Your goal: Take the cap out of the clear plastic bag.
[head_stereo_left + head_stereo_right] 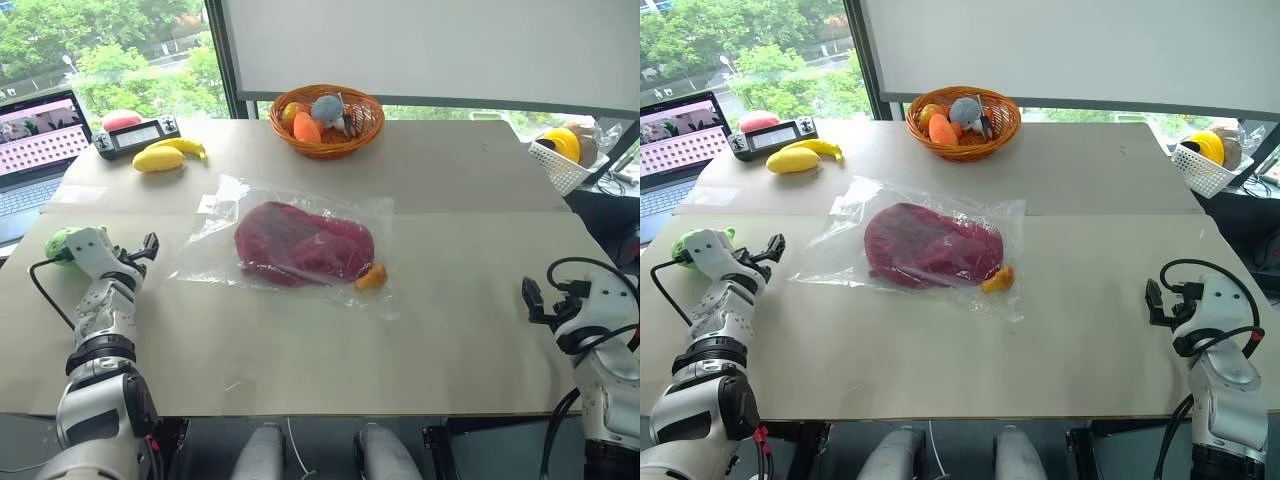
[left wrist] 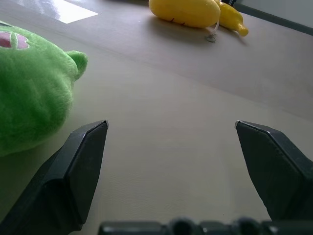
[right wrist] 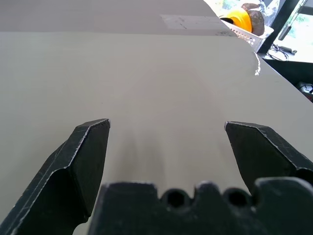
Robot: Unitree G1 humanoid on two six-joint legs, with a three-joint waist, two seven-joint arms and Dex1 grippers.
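Clearly nothing has been grasped yet, so I judge the task to stand at its very first step. From the left eye view, the clear plastic bag (image 1: pixel 285 243) lies flat mid-bench, a little toward the far edge, with the cap (image 1: pixel 303 243) inside it. The cap's long axis runs roughly along the bench's far edge, tilted slightly; which end is the brim I cannot tell. A white label sits at the bag's far-left corner, and a small orange toy (image 1: pixel 371 277) lies at the bag's near-right part. The left end effector (image 1: pixel 146 247) hovers near the bench's left edge, well apart from the bag. From the right eye view, the right end effector (image 1: pixel 1154 300) hangs near the right edge, equally far off.

From the left wrist view, the left end effector's fingers (image 2: pixel 78 166) stand wide with bare bench between them, a green plush toy (image 2: pixel 29 93) just beside one.

From the right wrist view, the right fingers (image 3: pixel 83 161) are likewise spread over bare bench, holding nothing.

Next, I judge, both arms must come inward: one to pin or lift the bag, the other to find its mouth and reach the cap.
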